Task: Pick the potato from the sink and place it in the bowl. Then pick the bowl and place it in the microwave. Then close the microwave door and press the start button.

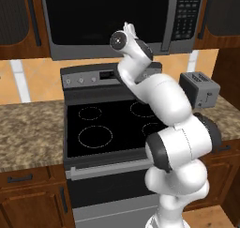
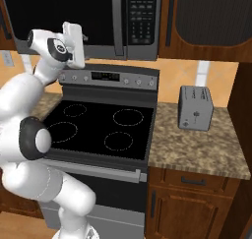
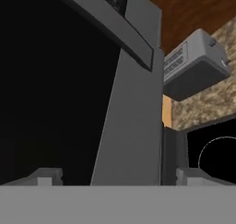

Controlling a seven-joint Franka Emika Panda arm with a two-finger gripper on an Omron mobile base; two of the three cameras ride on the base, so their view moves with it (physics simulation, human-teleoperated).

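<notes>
Stove [image 1: 105,124], granite counter [image 1: 28,133], microwave [image 1: 117,20] above

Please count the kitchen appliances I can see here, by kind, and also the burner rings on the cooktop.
microwave: 1
stove: 1
toaster: 1
burner rings: 4
Total: 3 appliances, 4 burner rings

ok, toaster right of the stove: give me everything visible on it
The toaster is a boxy grey appliance that looks like metal, with two slots on top and small knobs and a lever on its front end. It stands upright on the speckled granite counter, right of the stove and apart from it, near the backsplash. Nothing rests on it and nothing else touches it. The hand view shows it tilted, beyond the microwave.
</notes>
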